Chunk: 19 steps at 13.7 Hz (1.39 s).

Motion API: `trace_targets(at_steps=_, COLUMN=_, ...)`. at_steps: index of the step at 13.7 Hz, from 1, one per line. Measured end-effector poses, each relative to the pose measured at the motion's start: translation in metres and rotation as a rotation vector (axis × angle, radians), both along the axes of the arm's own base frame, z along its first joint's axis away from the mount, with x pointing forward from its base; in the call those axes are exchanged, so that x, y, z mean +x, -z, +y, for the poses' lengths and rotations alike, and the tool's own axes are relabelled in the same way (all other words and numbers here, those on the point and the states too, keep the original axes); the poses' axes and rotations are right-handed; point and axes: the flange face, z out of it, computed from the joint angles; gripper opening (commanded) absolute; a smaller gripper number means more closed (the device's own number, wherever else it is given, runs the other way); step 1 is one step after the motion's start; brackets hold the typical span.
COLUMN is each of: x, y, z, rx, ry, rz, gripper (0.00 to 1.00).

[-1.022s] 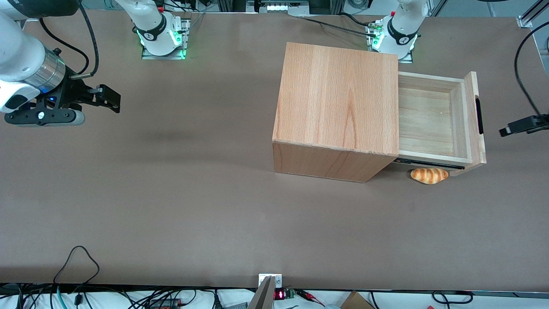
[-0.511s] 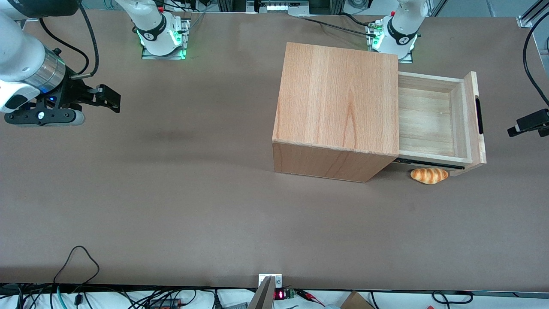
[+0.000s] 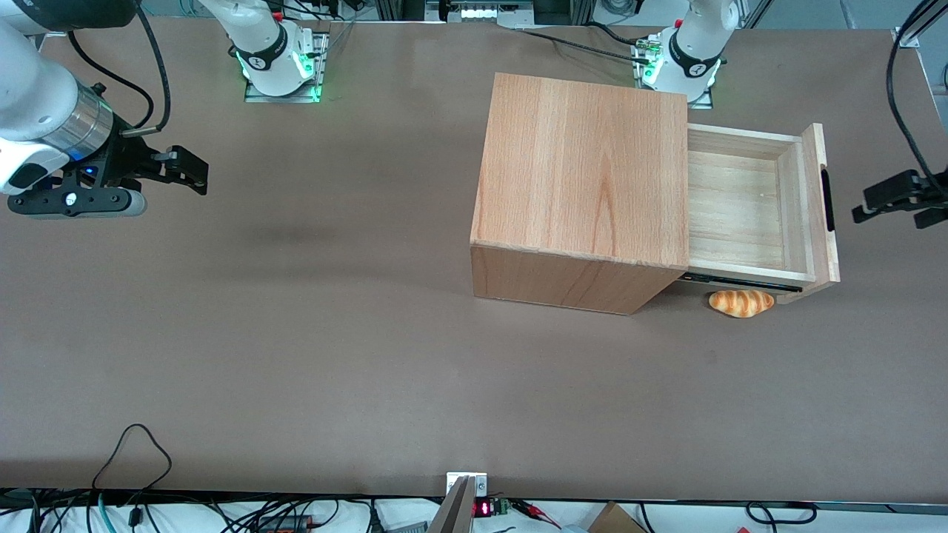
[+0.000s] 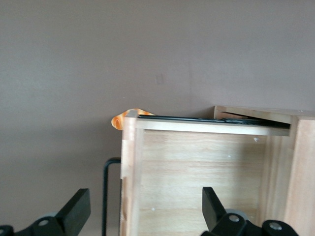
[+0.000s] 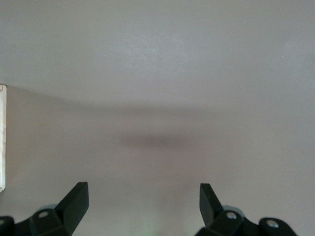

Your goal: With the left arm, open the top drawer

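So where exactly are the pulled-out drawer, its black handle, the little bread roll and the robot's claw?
top drawer [image 3: 737, 211], front view, on its pale plank floor.
handle [image 3: 827, 200], front view, mid-bar.
bread roll [image 3: 740, 303], front view, its crust.
gripper [image 3: 898, 201], front view, at its open fingers.

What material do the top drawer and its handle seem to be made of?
The top drawer looks like pale unfinished wood: plank seams and grain show inside. Its handle looks like matte black plastic or metal; I cannot tell which. The open gripper hangs apart from it.
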Motion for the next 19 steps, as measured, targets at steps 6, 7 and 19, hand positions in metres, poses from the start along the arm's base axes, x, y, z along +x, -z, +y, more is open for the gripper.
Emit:
trace_targets(at_steps=6, x=-0.025, y=-0.041, z=-0.038, rx=0.071, ry=0.01, rz=-0.029, gripper=1.0)
trace_targets(at_steps=7, x=-0.032, y=-0.049, z=-0.043, rx=0.076, ry=0.013, rz=-0.037, gripper=1.0)
trace_targets(at_steps=19, x=-0.074, y=-0.045, z=-0.038, rx=0.08, ry=-0.023, rz=-0.072, gripper=1.0)
